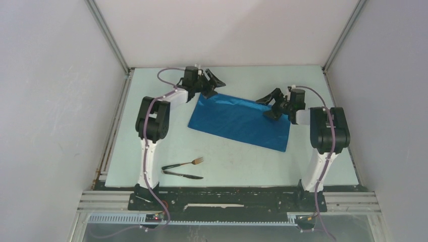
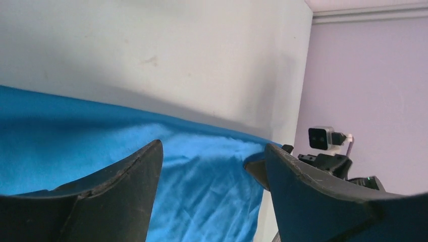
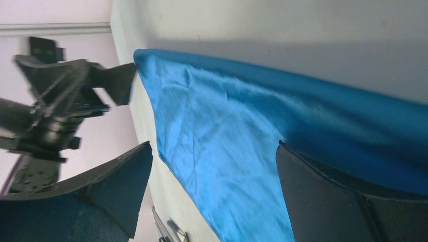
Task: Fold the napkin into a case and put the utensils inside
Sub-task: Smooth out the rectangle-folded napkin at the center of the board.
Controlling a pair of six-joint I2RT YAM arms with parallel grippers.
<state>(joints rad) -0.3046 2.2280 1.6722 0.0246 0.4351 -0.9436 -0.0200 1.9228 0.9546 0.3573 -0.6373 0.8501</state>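
We're mid-fold, hovering left gripper (image 1: 212, 85) and right gripper (image 1: 268, 107), fingers spread apart, at the far edge of the flat bright blue cloth napkin (image 1: 239, 121), dark-handled metal fork (image 1: 185, 163) and slim dark knife (image 1: 182, 174) lying nearside, so probably pinching that edge next.

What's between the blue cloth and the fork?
Nothing. The top view shows only bare table between the napkin and the fork.
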